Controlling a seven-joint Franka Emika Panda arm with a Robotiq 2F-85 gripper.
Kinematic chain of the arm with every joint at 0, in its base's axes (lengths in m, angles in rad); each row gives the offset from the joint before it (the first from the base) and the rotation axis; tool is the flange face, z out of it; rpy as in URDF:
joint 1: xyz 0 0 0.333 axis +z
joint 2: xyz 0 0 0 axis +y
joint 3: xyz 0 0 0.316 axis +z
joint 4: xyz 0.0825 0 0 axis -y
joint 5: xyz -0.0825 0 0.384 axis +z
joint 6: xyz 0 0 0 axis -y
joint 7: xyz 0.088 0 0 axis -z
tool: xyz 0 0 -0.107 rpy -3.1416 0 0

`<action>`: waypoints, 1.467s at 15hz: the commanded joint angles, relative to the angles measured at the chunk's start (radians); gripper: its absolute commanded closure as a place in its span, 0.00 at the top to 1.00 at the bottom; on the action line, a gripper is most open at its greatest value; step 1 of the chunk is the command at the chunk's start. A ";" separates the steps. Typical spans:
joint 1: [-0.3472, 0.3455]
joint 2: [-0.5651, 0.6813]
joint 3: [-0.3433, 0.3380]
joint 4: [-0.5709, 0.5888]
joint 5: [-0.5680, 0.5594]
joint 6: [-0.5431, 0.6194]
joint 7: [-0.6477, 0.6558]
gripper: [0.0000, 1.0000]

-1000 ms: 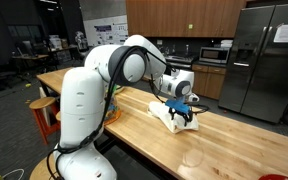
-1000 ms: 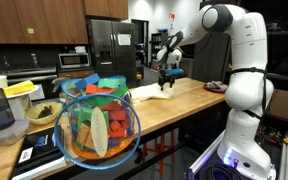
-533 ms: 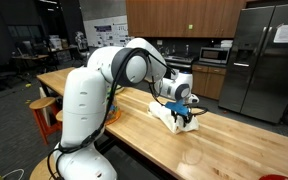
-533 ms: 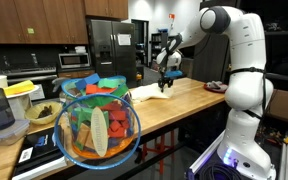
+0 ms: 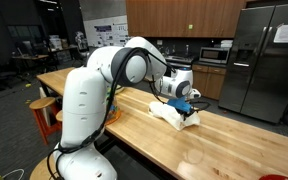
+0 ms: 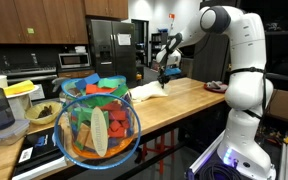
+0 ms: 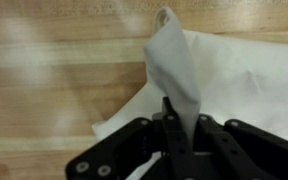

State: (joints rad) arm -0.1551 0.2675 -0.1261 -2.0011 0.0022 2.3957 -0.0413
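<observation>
A white cloth (image 7: 224,70) lies on the wooden table (image 7: 44,80). In the wrist view my gripper (image 7: 181,128) is shut on a pinched fold of the cloth, which rises as a narrow peak from between the fingers. In both exterior views the gripper (image 5: 187,105) (image 6: 167,79) stands over the cloth (image 5: 172,116) (image 6: 147,91), with a corner of the fabric drawn up off the table.
A clear bowl of colourful items (image 6: 99,125) fills the foreground of an exterior view, beside a yellow container (image 6: 19,92). A refrigerator (image 5: 274,60), cabinets and a microwave (image 5: 215,55) stand behind the table. A wooden stool (image 5: 42,108) is by the robot base.
The gripper moved slightly across above the table and went from open to shut, pinching a fold.
</observation>
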 commanded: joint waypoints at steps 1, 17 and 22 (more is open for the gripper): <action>-0.002 -0.034 -0.012 0.020 -0.029 0.022 -0.016 0.00; 0.168 -0.141 0.122 -0.065 -0.134 0.045 -0.023 0.01; 0.188 -0.193 0.116 -0.171 -0.297 0.081 -0.006 0.01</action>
State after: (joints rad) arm 0.0346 0.1414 0.0054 -2.0804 -0.2118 2.4389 -0.0529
